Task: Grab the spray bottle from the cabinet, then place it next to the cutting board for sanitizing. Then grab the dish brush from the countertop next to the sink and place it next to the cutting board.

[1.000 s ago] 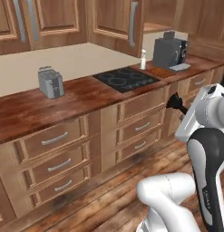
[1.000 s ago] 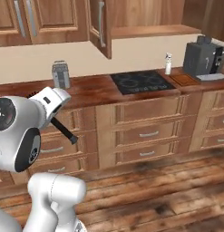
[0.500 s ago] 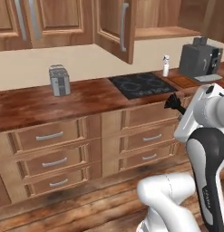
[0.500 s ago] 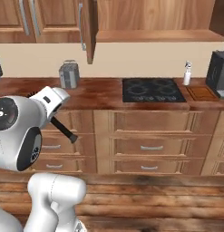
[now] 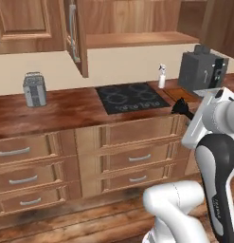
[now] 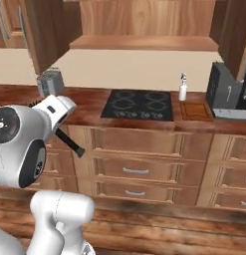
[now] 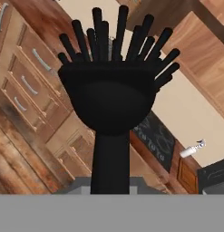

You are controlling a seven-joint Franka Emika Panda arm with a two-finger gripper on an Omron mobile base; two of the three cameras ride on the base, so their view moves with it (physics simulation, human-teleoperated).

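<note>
My gripper [image 7: 111, 186] is shut on the dish brush [image 7: 109, 90], whose black head and bristles loom in the hand view. The same brush [image 5: 182, 107] juts from the hand in front of the drawers, and its slim handle [image 6: 69, 142] shows below the hand in the right base view. The spray bottle [image 5: 161, 76] [image 6: 183, 88] [image 7: 193, 150] stands upright on the countertop [image 5: 66, 111], right beside the cutting board [image 6: 195, 110] [image 5: 178, 94]. The cabinet [image 5: 76, 33] door hangs open above the counter. The sink is out of view.
A black stove top [image 5: 131, 98] [image 6: 139, 104] lies left of the board. A dark coffee machine [image 5: 202, 71] [image 6: 226, 92] stands to the board's right. A grey toaster [image 5: 34, 89] [image 6: 50, 82] sits further left. Drawer fronts [image 5: 132, 137] run below the counter.
The whole scene has slid sideways as the base moved; the stove, bottle and board now sit nearer the middle. The brush stays held in the shut gripper.
</note>
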